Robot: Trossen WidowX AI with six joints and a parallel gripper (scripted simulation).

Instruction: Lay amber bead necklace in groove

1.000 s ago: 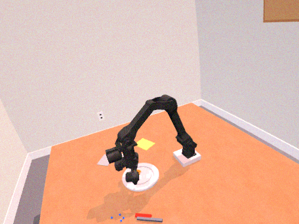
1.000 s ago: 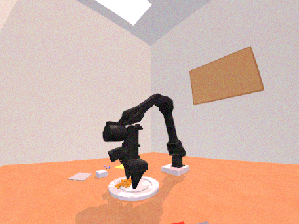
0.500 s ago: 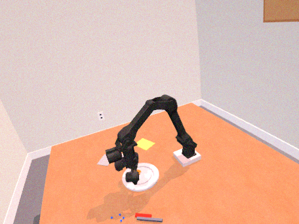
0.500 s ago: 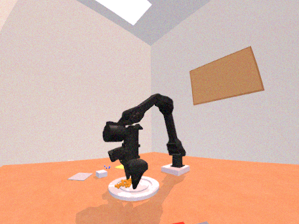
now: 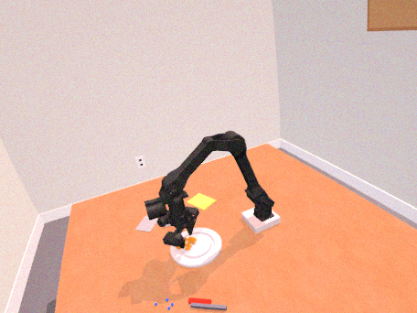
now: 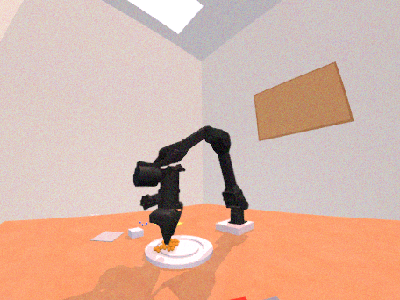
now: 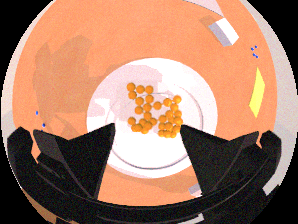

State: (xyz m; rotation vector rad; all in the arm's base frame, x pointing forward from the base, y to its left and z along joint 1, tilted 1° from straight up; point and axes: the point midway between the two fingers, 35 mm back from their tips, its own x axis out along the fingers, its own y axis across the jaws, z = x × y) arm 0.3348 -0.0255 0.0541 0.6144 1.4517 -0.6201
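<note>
The amber bead necklace [image 5: 189, 242] [image 6: 170, 246] [image 7: 147, 107] lies in a crumpled, zigzag heap on the round white bead board [image 5: 219, 245] [image 6: 206, 253] [image 7: 210, 110]. In the wrist view it lies across the upper part of the ring groove and inside it; some beads lie outside the ring. My gripper [image 5: 187, 240] [image 6: 167, 242] [image 7: 148, 126] is low over the board, pointing down, with its fingers apart. In the wrist view the lower beads lie between the fingertips, nearer the right one. No bead is clearly pinched. The fingers hide part of the board's rim.
A small white block [image 6: 136, 232] [image 7: 230, 32] and a pale sheet [image 5: 146, 223] [image 6: 107, 237] lie beyond the board. A yellow sheet [image 5: 201, 201] [image 7: 257, 95] lies nearby. A red bar [image 5: 199, 301], a grey bar [image 5: 208, 307] and several blue bits [image 5: 167, 300] lie at the front.
</note>
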